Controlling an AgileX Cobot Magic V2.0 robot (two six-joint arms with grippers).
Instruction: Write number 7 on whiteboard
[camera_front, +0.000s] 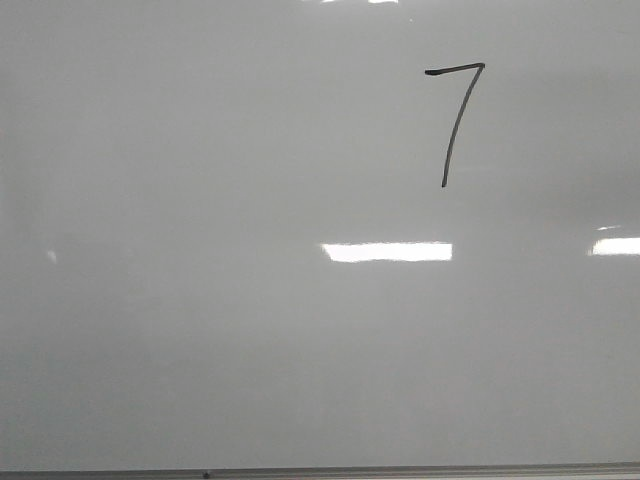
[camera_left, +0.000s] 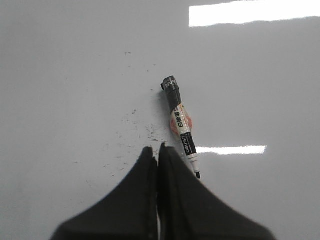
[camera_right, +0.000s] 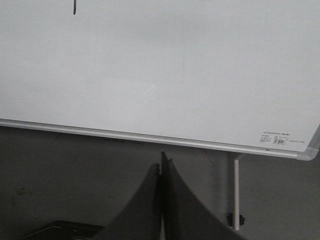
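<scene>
A black hand-drawn number 7 (camera_front: 455, 115) stands at the upper right of the whiteboard (camera_front: 200, 300) in the front view. The foot of its stem shows in the right wrist view (camera_right: 74, 7), on the whiteboard (camera_right: 175, 75). No gripper shows in the front view. My left gripper (camera_left: 157, 150) is shut and empty over the whiteboard (camera_left: 60, 90). An uncapped black and white marker (camera_left: 181, 125) lies on the board just beside its fingertips, nib toward the gripper. My right gripper (camera_right: 161, 165) is shut and empty, off the board, over dark floor.
The board's thin grey frame edge (camera_front: 400, 469) runs along the bottom of the front view. In the right wrist view the frame edge (camera_right: 150, 136) ends at a corner (camera_right: 310, 152) with a white stand leg (camera_right: 236, 190) beneath. Small black specks (camera_left: 135, 130) dot the board near the marker.
</scene>
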